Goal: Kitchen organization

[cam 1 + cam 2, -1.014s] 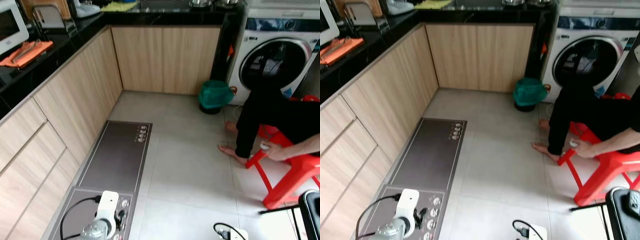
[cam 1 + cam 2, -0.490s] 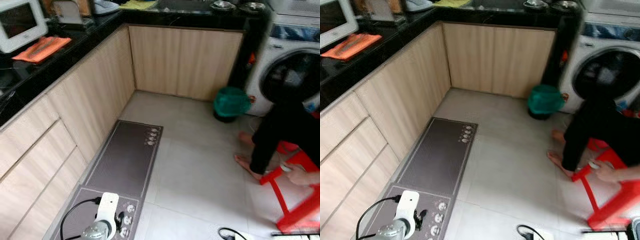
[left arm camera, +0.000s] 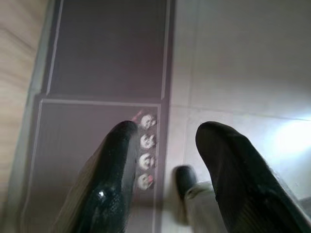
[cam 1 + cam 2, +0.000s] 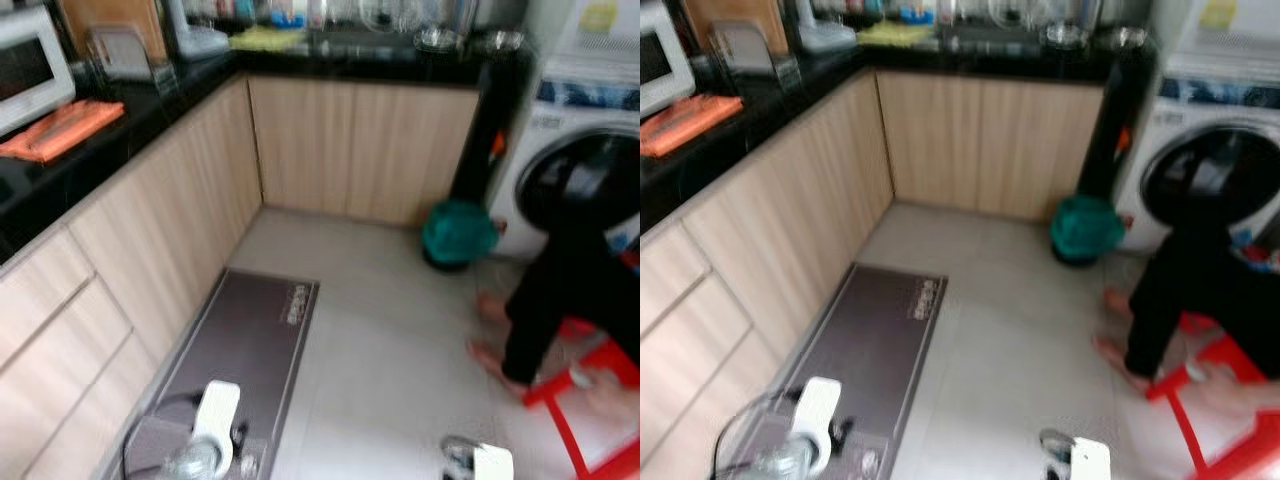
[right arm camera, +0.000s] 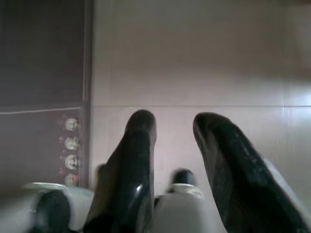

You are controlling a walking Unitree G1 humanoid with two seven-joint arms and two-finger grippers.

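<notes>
Both grippers hang low over the floor (image 4: 240, 340) with jaws apart and empty – left gripper (image 3: 163, 141), right gripper (image 5: 172, 133) – so steady up first, then head for the surface (image 4: 130, 100) beyond the mat, well clear of the person (image 4: 570, 300).

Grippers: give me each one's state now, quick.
Left gripper: open, holding nothing, hanging over the dark grey floor mat.
Right gripper: open, holding nothing, above the pale tiled floor.

Wood-grain cabinets (image 4: 330, 150) – glossy black counter (image 4: 120, 110), matt mat (image 4: 240, 350).
</notes>
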